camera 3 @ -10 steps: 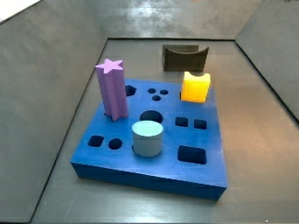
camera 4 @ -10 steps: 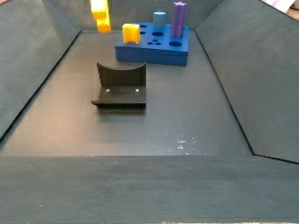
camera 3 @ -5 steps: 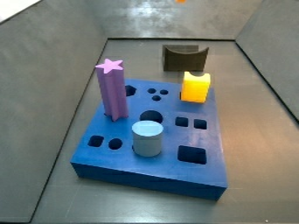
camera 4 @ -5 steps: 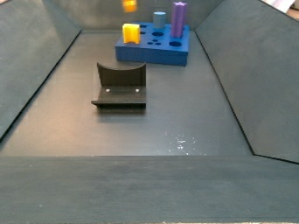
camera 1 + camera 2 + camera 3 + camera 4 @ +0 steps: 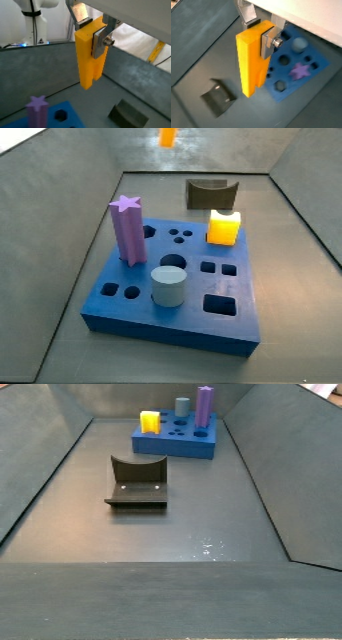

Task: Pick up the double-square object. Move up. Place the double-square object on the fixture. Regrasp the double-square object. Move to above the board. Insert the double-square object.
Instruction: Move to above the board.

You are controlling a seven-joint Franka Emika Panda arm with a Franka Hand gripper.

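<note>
High above the floor, the double-square object (image 5: pixel 89 52) is clamped upright between the silver fingers (image 5: pixel 102 42) of the gripper (image 5: pixel 91 31), presumably lifted clear for transfer to the fixture (image 5: pixel 220 96). Left to right in a side view, one purple star post (image 5: pixel 128 229), one grey cylinder (image 5: pixel 168 286) and one stubby yellow block (image 5: pixel 225 226) are counted on one blue board (image 5: pixel 167 325).

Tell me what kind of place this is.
Probably a robotics lab test cell: a grey walled tray holds a blue board of shaped holes and a dark fixture. The end effector, high above, grips the double-square object; the robot's own base stands beyond the tray in a wrist view.
</note>
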